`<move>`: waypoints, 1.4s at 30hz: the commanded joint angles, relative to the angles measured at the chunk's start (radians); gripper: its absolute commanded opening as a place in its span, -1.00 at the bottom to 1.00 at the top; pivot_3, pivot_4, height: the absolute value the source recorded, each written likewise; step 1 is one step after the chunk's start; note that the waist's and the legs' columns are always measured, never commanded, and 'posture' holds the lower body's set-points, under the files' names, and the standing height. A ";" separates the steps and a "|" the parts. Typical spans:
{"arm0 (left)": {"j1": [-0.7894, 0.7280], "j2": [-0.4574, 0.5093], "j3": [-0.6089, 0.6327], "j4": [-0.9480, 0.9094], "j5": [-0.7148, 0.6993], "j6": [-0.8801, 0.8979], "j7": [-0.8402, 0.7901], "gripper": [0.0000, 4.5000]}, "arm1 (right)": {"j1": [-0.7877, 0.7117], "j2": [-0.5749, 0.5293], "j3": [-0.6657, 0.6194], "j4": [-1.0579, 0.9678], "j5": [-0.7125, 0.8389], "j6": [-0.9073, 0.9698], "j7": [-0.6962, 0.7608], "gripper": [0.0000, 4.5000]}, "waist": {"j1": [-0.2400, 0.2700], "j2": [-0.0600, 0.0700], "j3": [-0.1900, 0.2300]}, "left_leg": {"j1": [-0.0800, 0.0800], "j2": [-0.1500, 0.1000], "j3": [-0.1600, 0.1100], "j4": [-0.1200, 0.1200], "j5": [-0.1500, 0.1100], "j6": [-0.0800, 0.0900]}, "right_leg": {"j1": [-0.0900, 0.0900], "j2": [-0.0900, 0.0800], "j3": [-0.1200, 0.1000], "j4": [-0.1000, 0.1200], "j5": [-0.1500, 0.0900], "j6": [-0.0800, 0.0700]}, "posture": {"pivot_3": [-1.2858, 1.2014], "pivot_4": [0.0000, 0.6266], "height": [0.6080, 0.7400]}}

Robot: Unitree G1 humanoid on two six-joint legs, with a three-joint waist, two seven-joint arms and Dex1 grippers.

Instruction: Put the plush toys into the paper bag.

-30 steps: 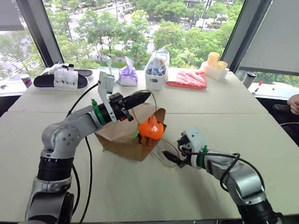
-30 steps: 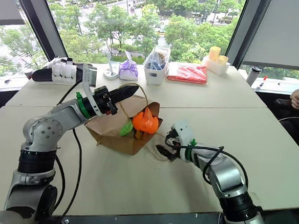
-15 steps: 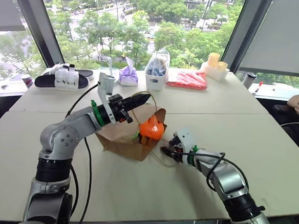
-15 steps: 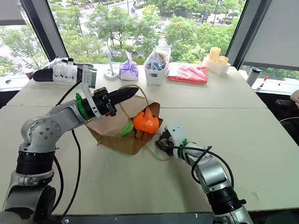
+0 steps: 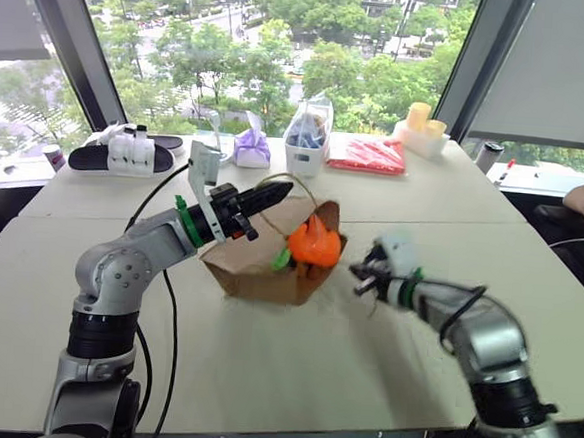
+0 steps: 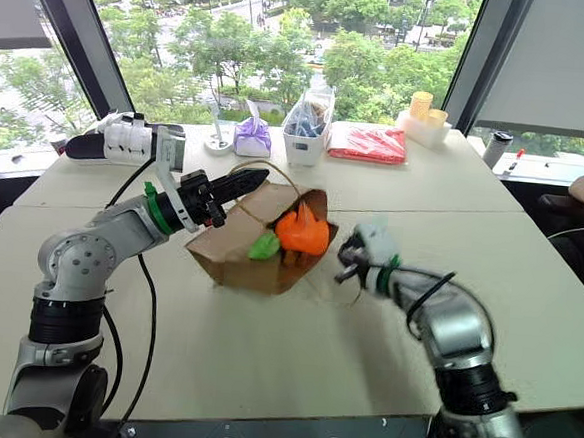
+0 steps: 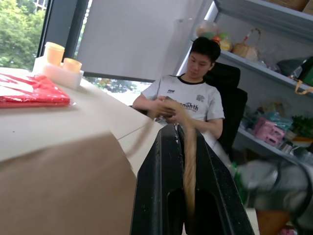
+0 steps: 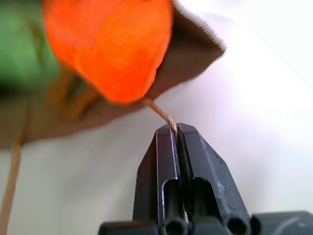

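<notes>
Both handles: each twine loop of the paper bag (image 6: 254,254) is pinched, one per gripper.
Right fingers: the right gripper (image 8: 175,134) is clamped tight on the near twine handle (image 8: 159,113), right at the fingertips.
Left fingers: the left gripper (image 7: 183,147) is closed with the far twine handle (image 7: 189,147) running between the two black fingers.
Toys: the orange plush (image 6: 302,232) and the green plush (image 6: 264,245) are seen sitting in the bag's mouth, touching each other, the orange one bulging over the rim.
Progress: pretty far along by the look of it; the toys are at the opening but not sunk in, so the bag probably needs to be lifted or shaken upright.
Left arm pose: reached across above the bag, gripper angled slightly upward toward the right.
Right arm pose: held out beside the bag's open end, gripper tipped slightly down toward the bag.
Bag spot: lying on the table (image 6: 262,367), between the two grippers.
</notes>
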 commanded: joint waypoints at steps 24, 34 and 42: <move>-0.131 -0.095 0.013 0.145 0.085 -0.053 0.104 -1.00 | -0.143 -0.123 -0.072 0.067 0.128 0.116 -0.006 -0.98 | 0.006 -0.001 0.001 | -0.001 0.000 0.001 0.000 0.000 0.000 | 0.000 0.000 0.000 -0.001 0.000 0.000 | 0.03 -0.52 1.00; -0.262 -0.085 -0.003 0.303 0.120 -0.049 0.033 -1.00 | -0.175 -0.098 -0.086 0.064 0.151 0.155 -0.037 -0.98 | -0.002 -0.001 0.001 | -0.001 0.000 0.001 0.000 0.000 0.000 | -0.001 0.000 0.000 0.000 0.000 0.000 | 0.03 -0.52 1.00; -0.188 -0.062 -0.059 0.297 0.185 -0.038 -0.054 -1.00 | -0.173 -0.052 -0.079 0.028 0.161 0.174 -0.068 -0.73 | 0.001 -0.001 0.001 | -0.001 0.000 0.001 0.000 0.000 0.000 | -0.001 0.000 0.000 0.000 0.000 0.000 | 0.03 -0.52 1.00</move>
